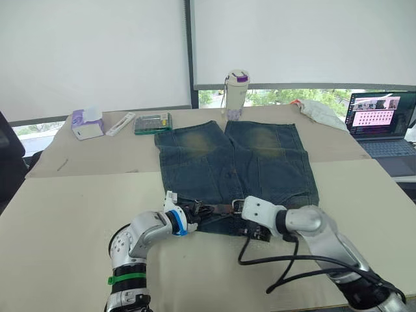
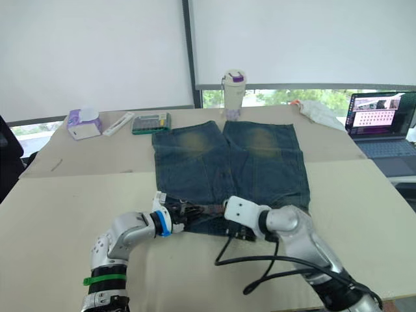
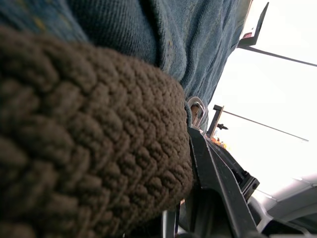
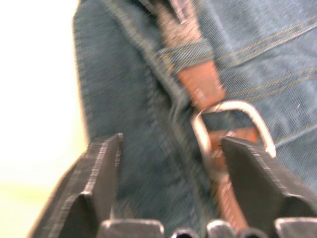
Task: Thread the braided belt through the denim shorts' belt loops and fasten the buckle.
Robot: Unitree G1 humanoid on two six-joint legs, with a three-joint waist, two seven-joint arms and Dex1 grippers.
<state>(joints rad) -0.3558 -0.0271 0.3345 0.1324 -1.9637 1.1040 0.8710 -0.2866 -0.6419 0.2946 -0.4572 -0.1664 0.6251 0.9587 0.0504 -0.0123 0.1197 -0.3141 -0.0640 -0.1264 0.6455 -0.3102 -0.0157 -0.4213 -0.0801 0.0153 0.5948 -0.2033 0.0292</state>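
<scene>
The denim shorts [image 1: 234, 162] lie flat on the table, waistband toward me. The braided belt [image 1: 218, 209] runs along the waistband between my two grippers. My left gripper [image 1: 197, 211] is at the belt's left part, and in the left wrist view the dark-brown braid [image 3: 74, 148] lies right against its finger [image 3: 218, 188], gripped. My right gripper [image 4: 171, 148] is open over the waistband. The silver buckle [image 4: 233, 124] lies between its fingers, beside the right one. The belt's reddish tip [image 4: 200, 84] comes out of a belt loop [image 4: 185, 52] just beyond the buckle.
A black cable [image 1: 286, 260] loops on the table under my right arm. At the far edge stand a tumbler [image 1: 236, 91], a green box [image 1: 153, 122], a tissue box [image 1: 88, 123] and a white cloth [image 1: 318, 110]. A laptop [image 1: 380, 117] is open at far right.
</scene>
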